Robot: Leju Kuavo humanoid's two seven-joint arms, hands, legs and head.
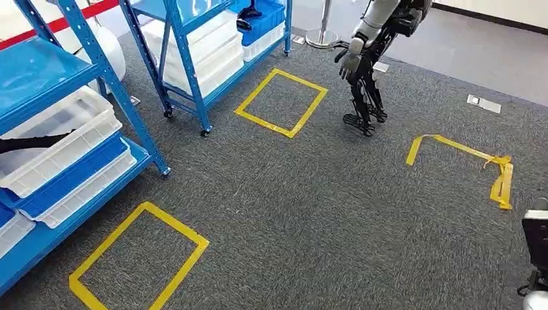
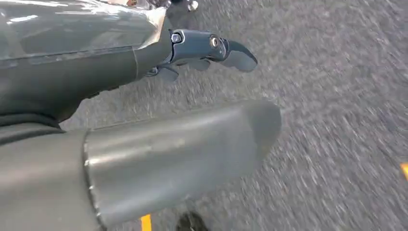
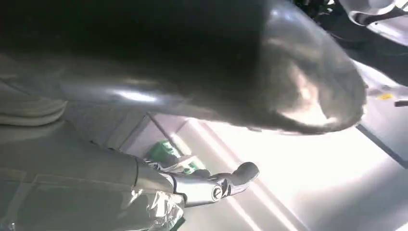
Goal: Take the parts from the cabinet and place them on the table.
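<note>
The blue cabinet (image 1: 132, 113) stands at the left with white bins (image 1: 64, 129) and a blue bin (image 1: 71, 174) on its shelves. A dark long part (image 1: 35, 142) lies across a white bin. My left hand (image 2: 96, 72) hangs over the grey carpet, thumb and fingers (image 2: 207, 45) apart, holding nothing. My right hand (image 3: 144, 183) also has its thumb (image 3: 298, 91) and fingers (image 3: 231, 180) spread, with nothing between them. A small green thing (image 3: 166, 151) shows beyond those fingers; what it is I cannot tell. My right arm (image 1: 536, 242) is at the lower right edge.
A second blue rack (image 1: 187, 64) with white bins and a blue bin (image 1: 262, 16) stands further back. Yellow tape squares (image 1: 139, 258) (image 1: 281, 103) mark the carpet, with loose tape (image 1: 465, 161) to the right. Another robot (image 1: 365, 71) stands behind, near a stanchion base (image 1: 321, 37).
</note>
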